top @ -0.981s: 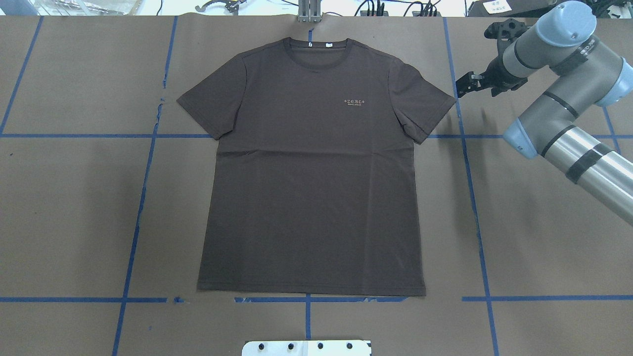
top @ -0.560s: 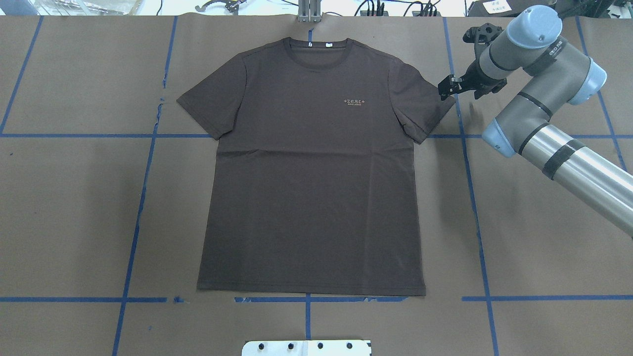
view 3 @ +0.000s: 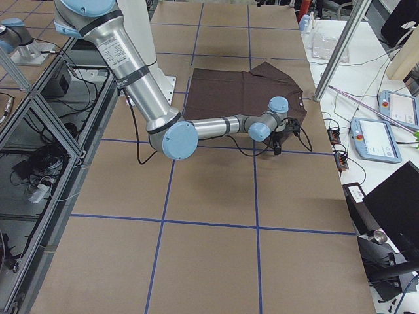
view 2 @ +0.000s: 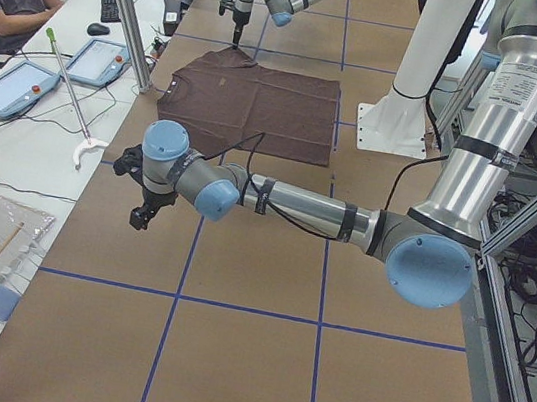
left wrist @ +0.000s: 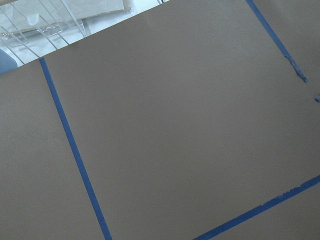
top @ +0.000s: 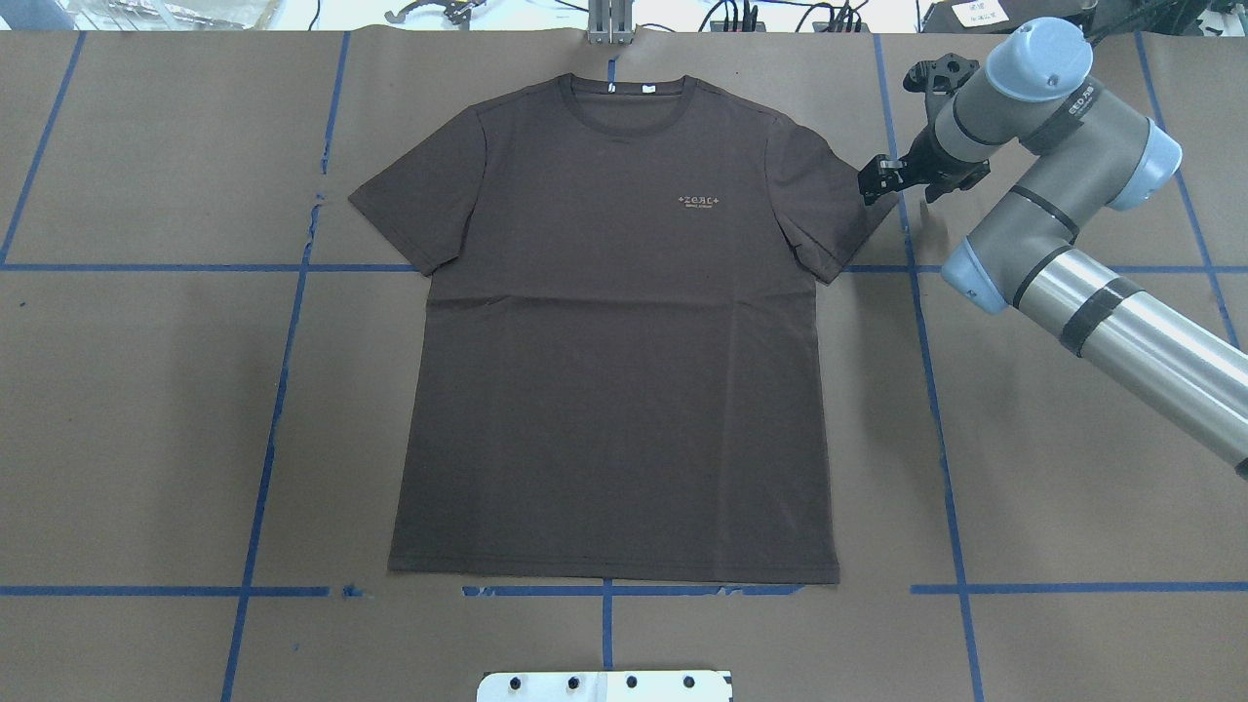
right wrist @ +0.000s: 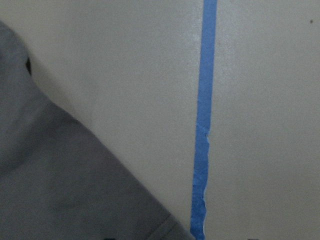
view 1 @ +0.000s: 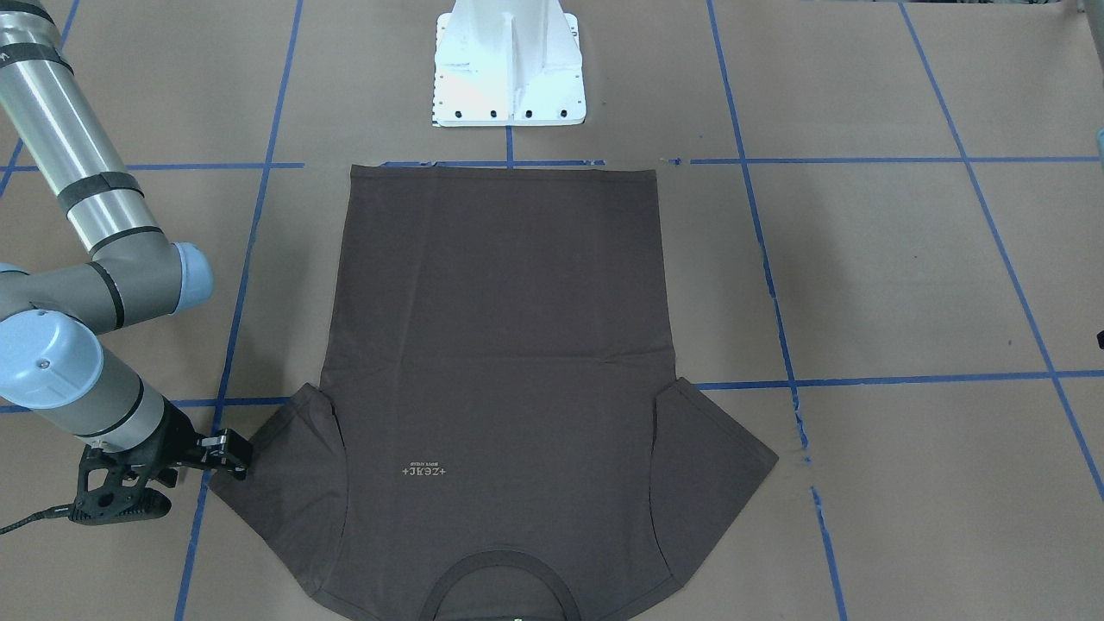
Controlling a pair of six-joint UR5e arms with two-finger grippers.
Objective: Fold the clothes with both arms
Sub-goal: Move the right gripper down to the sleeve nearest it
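Overhead exterior: end effector (top: 871,180) beside T-shirt (top: 614,341)

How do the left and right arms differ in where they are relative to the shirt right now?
The right hand sits at the sleeve edge of the shirt; the left hand hangs over the table, well away from the shirt. The right arm reaches into the overhead view; the left arm does not show there. Neither holds the shirt, which lies flat.
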